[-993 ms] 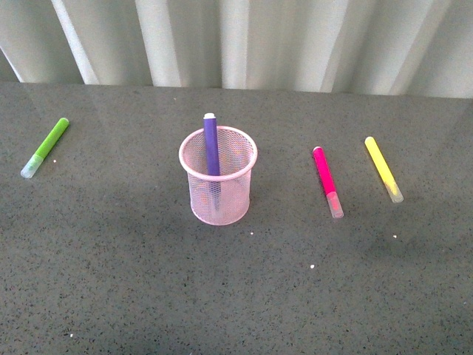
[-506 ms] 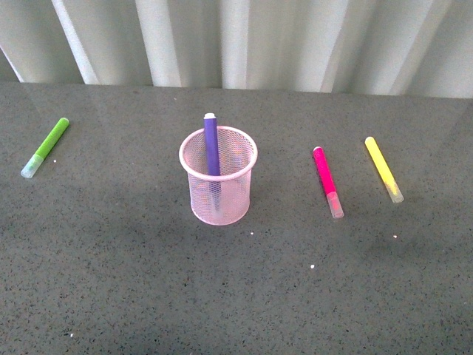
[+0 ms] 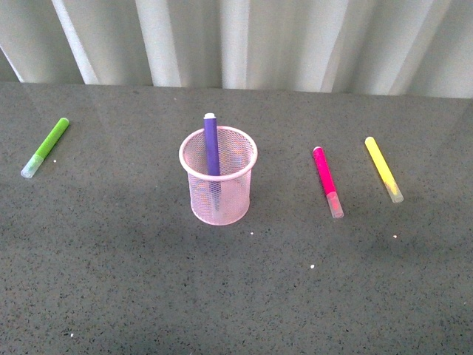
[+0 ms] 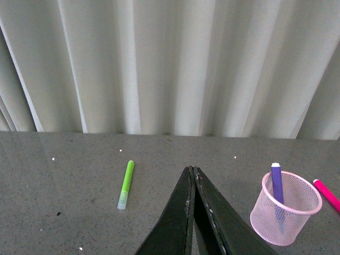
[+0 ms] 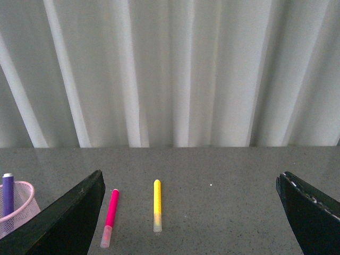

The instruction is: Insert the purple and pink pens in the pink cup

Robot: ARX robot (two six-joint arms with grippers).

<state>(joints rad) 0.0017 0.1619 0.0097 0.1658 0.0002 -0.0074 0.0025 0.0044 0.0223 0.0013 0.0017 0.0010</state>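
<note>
My left gripper [image 4: 192, 171] has its two dark fingers pressed together with nothing between them; my right gripper [image 5: 191, 178] is spread wide, and it too is empty; both are well apart from the cup and from every pen.

The pink cup [image 3: 230, 198], a light pink wire-mesh pen cup, stands upright near the middle of the dark grey speckled table [image 3: 148, 281]. The purple pen [image 3: 211, 144] stands inside it, close to upright and resting toward the far left of the rim; its pale upper end pokes above the rim, and its lower part shows through the mesh; I see nothing else in the cup.

The pink pen [image 3: 326, 180] is not in the cup. It lies flat on the table to the right of the cup, apart from it, with its clear cap toward the near side and its magenta end toward the far side. Further right lies the yellow marker [image 3: 383, 168], roughly parallel to the pink pen and not touching it, its cap also toward the near side.

Well to the left of the cup lies the lime-green marker [image 3: 46, 146], flat on the table and angled so that its clear cap points near and left. A pale pleated curtain [image 3: 259, 41] hangs along the far edge of the table.
</note>
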